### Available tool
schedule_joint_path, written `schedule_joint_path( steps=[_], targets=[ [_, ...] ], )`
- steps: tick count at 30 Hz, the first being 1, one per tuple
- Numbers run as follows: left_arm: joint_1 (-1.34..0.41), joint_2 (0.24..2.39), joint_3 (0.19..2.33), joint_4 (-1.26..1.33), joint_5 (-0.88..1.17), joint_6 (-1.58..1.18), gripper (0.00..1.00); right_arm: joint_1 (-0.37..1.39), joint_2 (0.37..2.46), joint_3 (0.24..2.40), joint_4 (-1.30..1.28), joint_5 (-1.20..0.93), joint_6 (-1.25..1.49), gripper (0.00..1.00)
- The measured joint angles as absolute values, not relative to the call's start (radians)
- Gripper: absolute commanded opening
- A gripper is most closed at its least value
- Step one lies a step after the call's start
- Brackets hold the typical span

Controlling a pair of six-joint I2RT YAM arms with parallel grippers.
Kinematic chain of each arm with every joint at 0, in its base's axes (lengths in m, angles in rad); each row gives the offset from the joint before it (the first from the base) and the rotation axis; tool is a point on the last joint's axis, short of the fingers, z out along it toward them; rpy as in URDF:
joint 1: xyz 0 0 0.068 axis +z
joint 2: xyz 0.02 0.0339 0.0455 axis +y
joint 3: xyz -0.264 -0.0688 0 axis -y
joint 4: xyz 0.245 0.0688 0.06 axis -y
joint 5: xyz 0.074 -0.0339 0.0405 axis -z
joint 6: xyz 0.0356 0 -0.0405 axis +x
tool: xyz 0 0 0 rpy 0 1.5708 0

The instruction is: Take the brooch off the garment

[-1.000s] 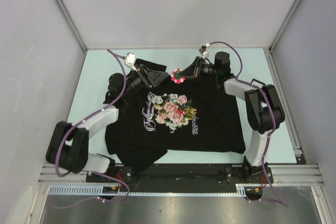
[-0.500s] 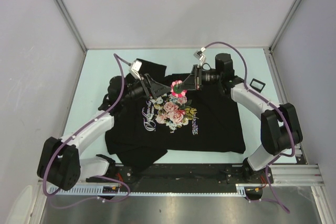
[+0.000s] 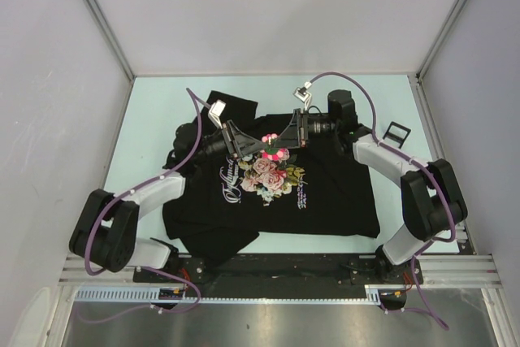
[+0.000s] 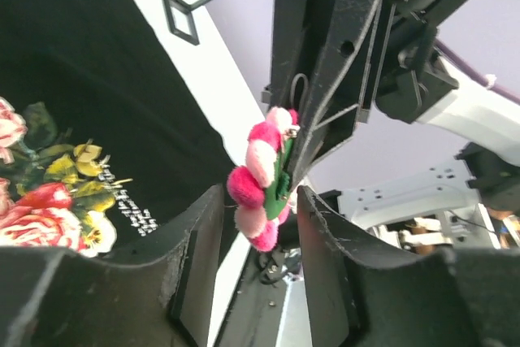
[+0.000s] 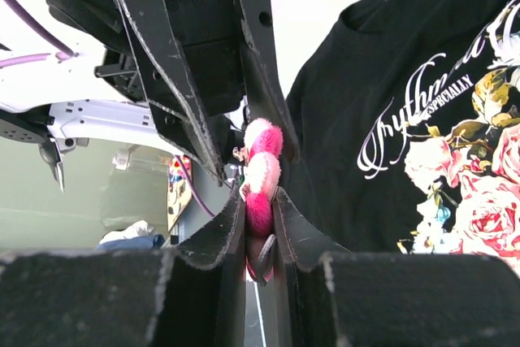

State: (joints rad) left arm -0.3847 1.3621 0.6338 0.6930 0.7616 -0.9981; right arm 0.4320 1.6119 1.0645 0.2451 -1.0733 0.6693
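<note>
The brooch (image 3: pixel 274 146), a small pink pom-pom flower with a green back, is held in the air above the black T-shirt (image 3: pixel 333 193). My right gripper (image 3: pixel 282 140) is shut on it. In the right wrist view the brooch (image 5: pixel 262 170) sits pinched between my right gripper's (image 5: pixel 260 210) pads. My left gripper (image 3: pixel 250 146) is open and faces the right one. In the left wrist view the brooch (image 4: pixel 262 178) hangs at my left gripper (image 4: pixel 257 229), between the two spread fingers, and neither visibly presses on it. The shirt's rose print (image 4: pixel 36 201) lies below.
A small black wire-frame object (image 3: pixel 396 131) lies on the pale green table (image 3: pixel 146 119) right of the shirt; it also shows in the left wrist view (image 4: pixel 188 7). Grey walls enclose the table on three sides. The arm bases stand on the near rail (image 3: pixel 276 270).
The right gripper has carried the brooch from the shirt's far collar edge toward me, over the chest print. The left gripper has followed and now brackets the brooch.
</note>
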Motion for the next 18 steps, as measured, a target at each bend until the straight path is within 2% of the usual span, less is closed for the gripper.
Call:
schedule_joint_path(
  steps=[3,5,7,8,9,12,15,18],
  targets=[
    [-0.385,1.371,0.630,0.733,0.778,-1.026,0.38,0.432,1.612,1.062,0.266,-1.074,0.686,0.00],
    [-0.385,1.375,0.630,0.757,0.793,-1.039,0.25,0.433,1.612,1.062,0.283,-1.075,0.702,0.01],
    [-0.384,1.379,0.630,0.771,0.797,-1.047,0.11,0.435,1.612,1.062,0.298,-1.078,0.717,0.07],
    [-0.383,1.381,0.630,0.773,0.799,-1.050,0.08,0.435,1.612,1.062,0.307,-1.082,0.724,0.11],
    [-0.381,1.383,0.630,0.773,0.800,-1.049,0.06,0.435,1.612,1.062,0.314,-1.081,0.727,0.19],
    [-0.380,1.383,0.630,0.761,0.799,-1.043,0.02,0.435,1.612,1.061,0.313,-1.074,0.733,0.28],
    [-0.380,1.380,0.632,0.729,0.795,-1.026,0.00,0.429,1.612,1.060,0.301,-1.059,0.736,0.34],
    [-0.380,1.375,0.632,0.695,0.788,-1.010,0.00,0.423,1.612,1.060,0.296,-1.052,0.739,0.36]
  ],
)
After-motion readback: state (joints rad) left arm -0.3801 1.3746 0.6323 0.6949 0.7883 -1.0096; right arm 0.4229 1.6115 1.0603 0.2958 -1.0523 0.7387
